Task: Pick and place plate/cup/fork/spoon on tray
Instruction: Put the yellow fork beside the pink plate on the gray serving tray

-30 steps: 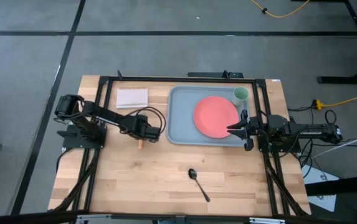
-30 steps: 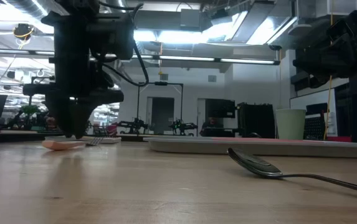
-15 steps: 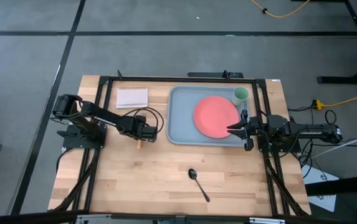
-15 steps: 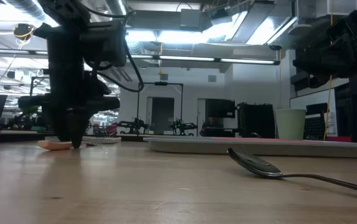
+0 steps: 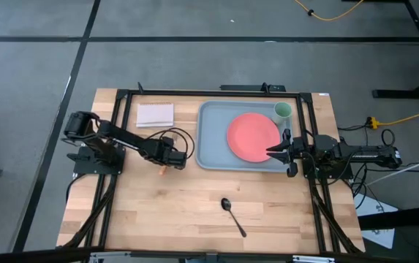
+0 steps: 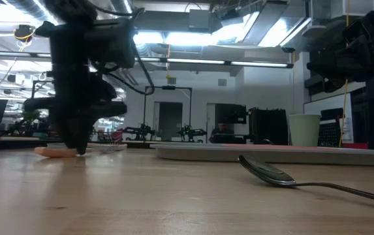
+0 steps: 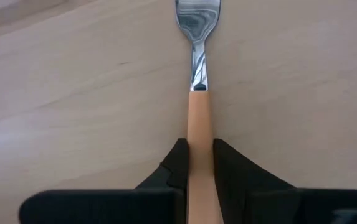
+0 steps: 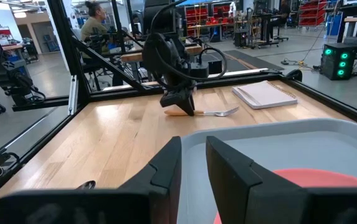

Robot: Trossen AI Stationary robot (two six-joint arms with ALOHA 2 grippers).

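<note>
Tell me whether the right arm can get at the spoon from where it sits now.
Probably yes. The right gripper waits over the tray's near right edge, and the spoon lies alone on bare wood nearer the front edge, nothing over or beside it. The left gripper is busy at the fork.

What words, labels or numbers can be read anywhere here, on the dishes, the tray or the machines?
None can be read.
The plate, cup, tray, fork and spoon bear no print.
The napkin shows none.
The arms and both end effectors, left and right, show no legible marking.
Background shelves and the green-lit box in the right wrist view are too far off to read.
</note>
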